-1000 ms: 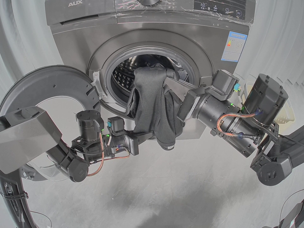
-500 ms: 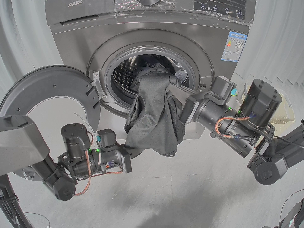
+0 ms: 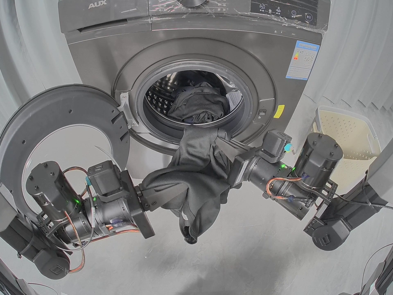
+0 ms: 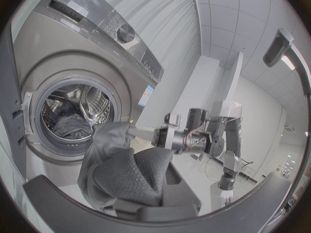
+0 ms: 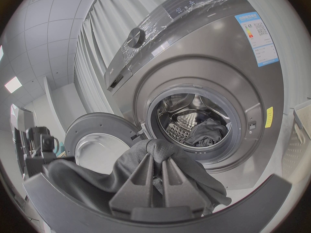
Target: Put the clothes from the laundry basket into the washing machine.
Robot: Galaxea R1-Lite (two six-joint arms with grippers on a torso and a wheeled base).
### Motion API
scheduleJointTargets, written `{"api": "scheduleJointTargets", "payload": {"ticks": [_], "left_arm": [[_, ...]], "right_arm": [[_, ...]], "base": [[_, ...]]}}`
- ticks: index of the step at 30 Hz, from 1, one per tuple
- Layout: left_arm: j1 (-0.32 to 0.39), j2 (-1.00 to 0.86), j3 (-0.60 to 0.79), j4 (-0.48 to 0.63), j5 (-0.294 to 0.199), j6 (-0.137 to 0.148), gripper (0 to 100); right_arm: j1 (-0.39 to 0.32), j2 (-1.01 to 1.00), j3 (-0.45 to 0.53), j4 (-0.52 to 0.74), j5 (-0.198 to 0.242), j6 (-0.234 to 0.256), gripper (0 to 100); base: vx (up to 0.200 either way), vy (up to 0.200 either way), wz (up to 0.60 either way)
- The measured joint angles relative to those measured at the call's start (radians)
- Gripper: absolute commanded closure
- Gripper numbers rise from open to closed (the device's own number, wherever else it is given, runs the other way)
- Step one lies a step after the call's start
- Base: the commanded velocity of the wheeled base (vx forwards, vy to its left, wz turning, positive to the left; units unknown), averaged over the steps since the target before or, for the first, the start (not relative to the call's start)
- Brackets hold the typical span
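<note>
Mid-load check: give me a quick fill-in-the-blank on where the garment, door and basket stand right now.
1. The door stands ____.
2. The garment, gripped by the left end effector and the right end effector, hangs ____ the drum.
3. The basket sits on the robot's ____ side.
4. Another dark cloth lies ____ the drum.
Missing words: open; outside; right; inside.
</note>
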Motion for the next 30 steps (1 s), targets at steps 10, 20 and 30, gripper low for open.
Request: {"api": "scheduleJointTargets", "payload": {"ticks": [10,20,30], "left_arm": [[-0.005,-0.037,-0.037,0.0,0.013,-0.014,100],[0.002,-0.027,-0.127,0.001,0.119,-0.047,100],[0.026,0.011,-0.21,0.001,0.21,-0.056,100]], "right_arm": [[0.018,0.042,0.013,-0.003,-0.003,-0.002,0],[0.016,0.054,0.178,-0.003,0.004,-0.021,0],[0.008,0.082,0.221,-0.015,0.005,-0.032,0]], "base": [[0.0,0.0,0.0],[0.0,0.0,0.0],[0.0,0.0,0.0]]}}
